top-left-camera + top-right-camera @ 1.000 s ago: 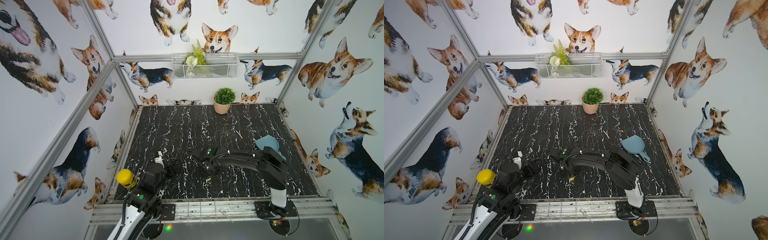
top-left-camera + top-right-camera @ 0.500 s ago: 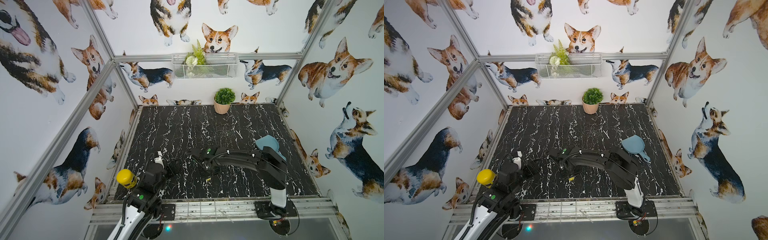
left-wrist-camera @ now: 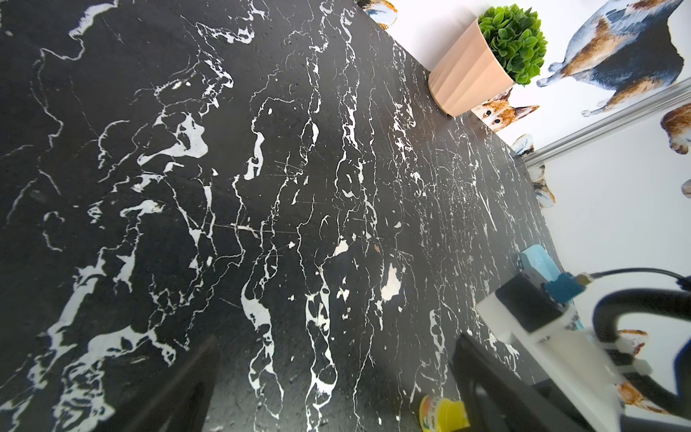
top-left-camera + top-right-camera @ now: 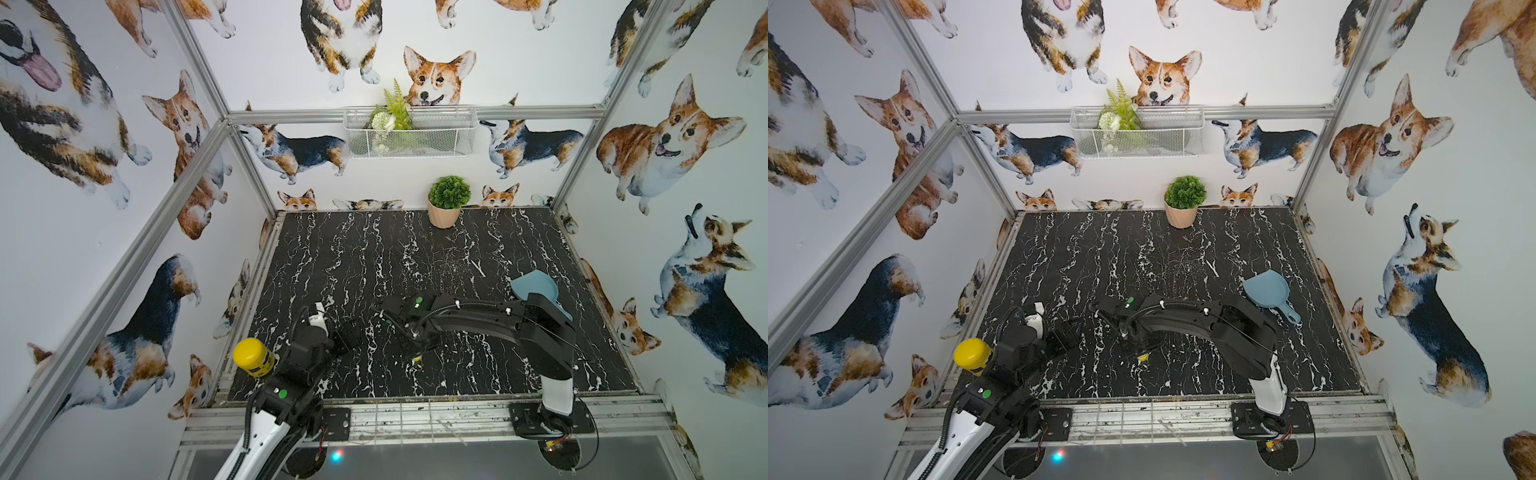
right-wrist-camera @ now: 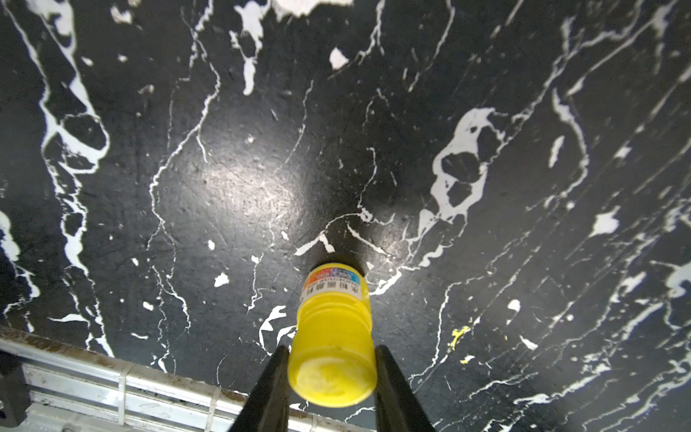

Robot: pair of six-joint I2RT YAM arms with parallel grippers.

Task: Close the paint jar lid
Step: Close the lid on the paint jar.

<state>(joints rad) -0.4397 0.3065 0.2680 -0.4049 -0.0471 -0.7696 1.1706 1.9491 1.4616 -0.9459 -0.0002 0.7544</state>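
The paint jar [image 5: 334,295] is a tiny yellow pot with a colourful label. It stands upright on the black marble table near the front middle, and shows as a yellow speck in both top views [image 4: 417,358] [image 4: 1143,356]. The lid [image 5: 332,370] sits on top of it. My right gripper [image 5: 332,368] reaches down from above and is shut on the lid, with one black finger [image 5: 271,385] on each side. My left gripper [image 3: 336,392] hovers open to the left of the jar [image 3: 443,413], holding nothing; a top view [image 4: 348,332] shows it too.
A large yellow-capped bottle [image 4: 252,356] stands at the table's front left edge beside the left arm. A blue scoop [image 4: 534,286] lies at the right behind the right arm. A potted plant [image 4: 446,203] stands at the back wall. Yellow paint flecks [image 5: 458,334] mark the table near the jar.
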